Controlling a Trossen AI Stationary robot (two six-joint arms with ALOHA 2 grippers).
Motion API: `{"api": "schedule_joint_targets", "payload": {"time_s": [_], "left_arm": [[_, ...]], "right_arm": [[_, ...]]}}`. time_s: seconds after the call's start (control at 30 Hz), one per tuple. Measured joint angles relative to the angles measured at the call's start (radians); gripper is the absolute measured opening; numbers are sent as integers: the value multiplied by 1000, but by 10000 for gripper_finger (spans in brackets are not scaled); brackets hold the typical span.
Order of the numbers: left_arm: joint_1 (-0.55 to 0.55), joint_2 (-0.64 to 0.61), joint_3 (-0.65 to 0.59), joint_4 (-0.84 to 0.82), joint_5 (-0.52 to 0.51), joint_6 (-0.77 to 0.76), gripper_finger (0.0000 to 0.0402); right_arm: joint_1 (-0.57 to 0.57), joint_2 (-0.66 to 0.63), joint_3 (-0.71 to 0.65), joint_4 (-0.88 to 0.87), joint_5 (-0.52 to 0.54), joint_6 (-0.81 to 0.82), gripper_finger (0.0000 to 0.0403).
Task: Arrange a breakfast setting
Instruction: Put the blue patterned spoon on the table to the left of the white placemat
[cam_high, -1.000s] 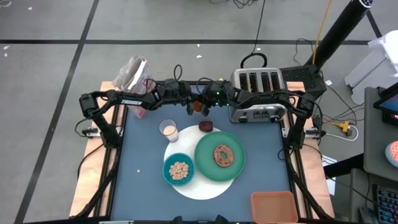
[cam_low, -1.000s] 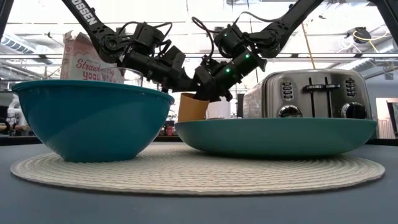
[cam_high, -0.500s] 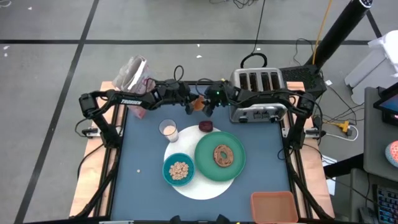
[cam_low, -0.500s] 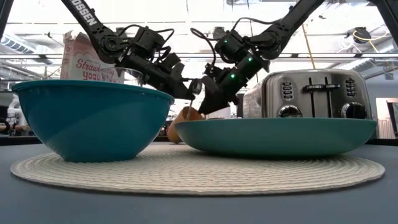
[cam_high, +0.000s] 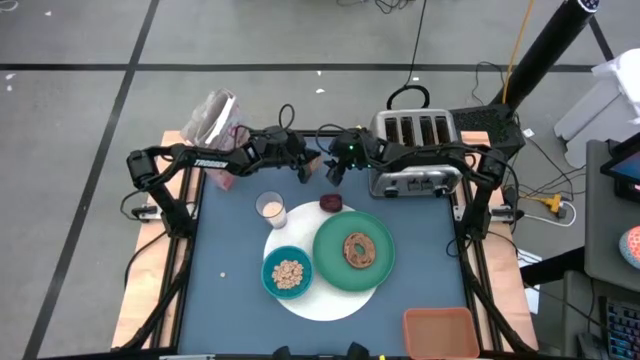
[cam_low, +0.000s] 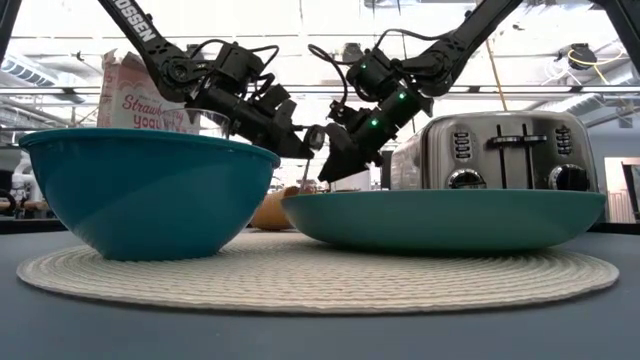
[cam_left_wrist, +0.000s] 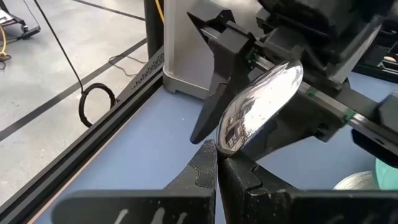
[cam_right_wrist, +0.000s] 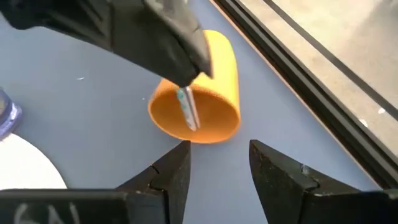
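The orange cup (cam_right_wrist: 214, 71) lies on its side on the blue table, its mouth toward my right gripper (cam_right_wrist: 217, 165), which stands open a little short of it, touching nothing. My left gripper (cam_left_wrist: 219, 163) is shut on the silver spoon (cam_left_wrist: 261, 102) just above the cup. In the high view both grippers meet at the table's far middle, the left (cam_high: 305, 172) beside the right (cam_high: 331, 175). On the white mat (cam_high: 335, 303) stand the green plate (cam_high: 330, 262) with the ring bread (cam_high: 357, 249) and the teal bowl (cam_high: 270, 285). The milk glass (cam_high: 271, 209) and dark-red fruit (cam_high: 331, 204) stand behind them. My left gripper pinches the spoon's handle just below its bowl (cam_left_wrist: 227, 144) between its two fingers. The bowl sticks up past the fingertips. The handle's free end (cam_right_wrist: 188, 115) hangs down in front of the cup's mouth. The spoon is clear of the table.
The silver toaster (cam_high: 412, 150) stands right behind my right arm at the far right. A pink-printed bag (cam_high: 215, 125) stands at the far left, and an orange tray (cam_high: 440, 332) lies at the near right corner. Bare blue table shows at the near left.
My right gripper has opened and let go of the orange cup. The cup, upright and lifted a second ago, has tipped over and now lies on its side on the table. My left gripper has kept the spoon and stayed in place.
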Motion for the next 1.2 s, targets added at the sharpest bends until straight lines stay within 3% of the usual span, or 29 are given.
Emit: {"api": "schedule_joint_targets", "payload": {"time_s": [0.3, 0.47, 0.63, 0.9, 1.2], "left_arm": [[0, -5, 0, 7, 4, -6, 3], [-2, -78, 1, 1, 6, -14, 3], [-3, -193, 2, -29, 17, -56, 3], [-44, -442, 2, -214, 17, -120, 3], [-143, -706, 2, -405, 17, -289, 3]], "right_arm": [[-12, 0, 1, 0, -3, -4, 157], [-13, 0, 1, 1, -3, -31, 157], [-14, 0, 1, 5, -3, -46, 157], [-14, 0, 2, 7, -5, -71, 157], [-12, 0, 2, 32, -7, -216, 157]]}}
